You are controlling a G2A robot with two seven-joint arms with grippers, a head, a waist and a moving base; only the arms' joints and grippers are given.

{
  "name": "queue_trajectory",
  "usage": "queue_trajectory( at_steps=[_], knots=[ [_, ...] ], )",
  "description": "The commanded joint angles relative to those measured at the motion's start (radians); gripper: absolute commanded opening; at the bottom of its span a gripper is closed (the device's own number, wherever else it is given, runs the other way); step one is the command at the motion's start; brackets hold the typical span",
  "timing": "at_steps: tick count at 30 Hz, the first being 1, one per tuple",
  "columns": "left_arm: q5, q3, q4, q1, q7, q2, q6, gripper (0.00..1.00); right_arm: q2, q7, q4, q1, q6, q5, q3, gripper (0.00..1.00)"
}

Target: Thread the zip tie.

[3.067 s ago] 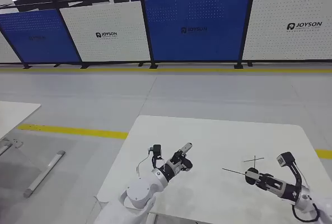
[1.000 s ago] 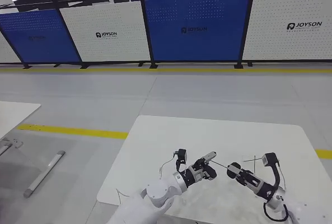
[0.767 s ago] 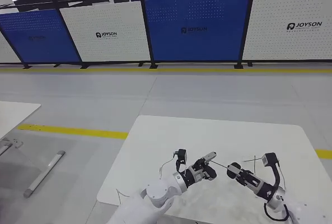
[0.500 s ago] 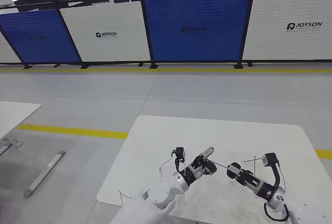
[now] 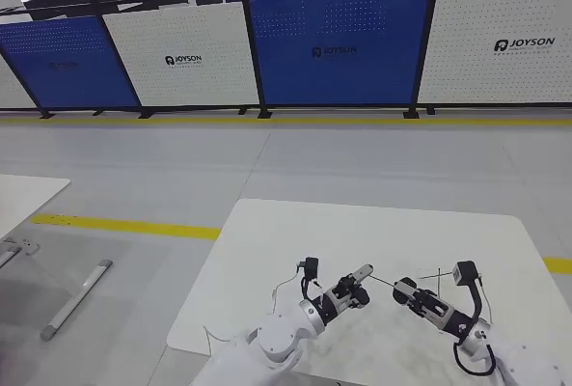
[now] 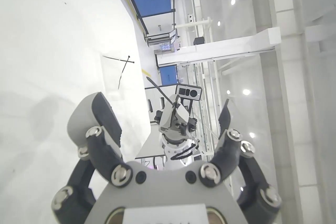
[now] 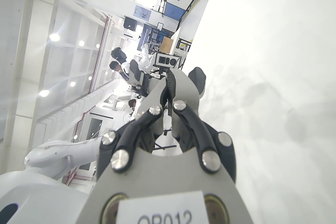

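Observation:
A thin black zip tie (image 5: pixel 382 281) is pinched in my right gripper (image 5: pixel 399 286), which is shut on it well above the white table (image 5: pixel 363 227). Its free end points toward my left gripper (image 5: pixel 361 279), which is open just short of the tip. In the left wrist view the open left gripper (image 6: pixel 162 100) frames the right gripper (image 6: pixel 172 108), and the zip tie (image 6: pixel 159 90) sticks out of it, slanting away. In the right wrist view the right gripper (image 7: pixel 169 78) is closed, with one finger of the left gripper (image 7: pixel 197 78) just beyond it.
Two loose black zip ties (image 5: pixel 438 278) lie crossed on the table behind the right arm, and also appear in the left wrist view (image 6: pixel 123 64). The table's near edge runs close under both arms. Floor and blue and white panels lie beyond.
Since 3.1 s ago both arms have come together at the table's front middle. In the last half second the left gripper has dropped slightly toward the zip tie's tip.

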Motion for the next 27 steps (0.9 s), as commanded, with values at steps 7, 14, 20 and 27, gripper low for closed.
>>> queue_trajectory(
  at_steps=[7,14,20,27],
  knots=[
    [0.012,0.005,0.0,0.002,0.008,-0.002,-0.005,1.0,0.0,0.0,0.0,0.0,0.0,0.0,0.0,0.0],
    [0.014,0.022,0.024,-0.012,-0.015,-0.009,-0.023,0.8,0.0,0.0,0.0,0.0,0.0,0.0,0.0,0.0],
    [-0.003,0.028,0.033,-0.024,-0.002,-0.018,-0.023,0.14,0.0,0.0,0.0,0.0,0.0,0.0,0.0,0.0],
    [0.015,0.029,0.036,-0.023,-0.032,-0.018,-0.027,0.15,0.0,0.0,0.0,0.0,0.0,0.0,0.0,0.0]
  ],
)
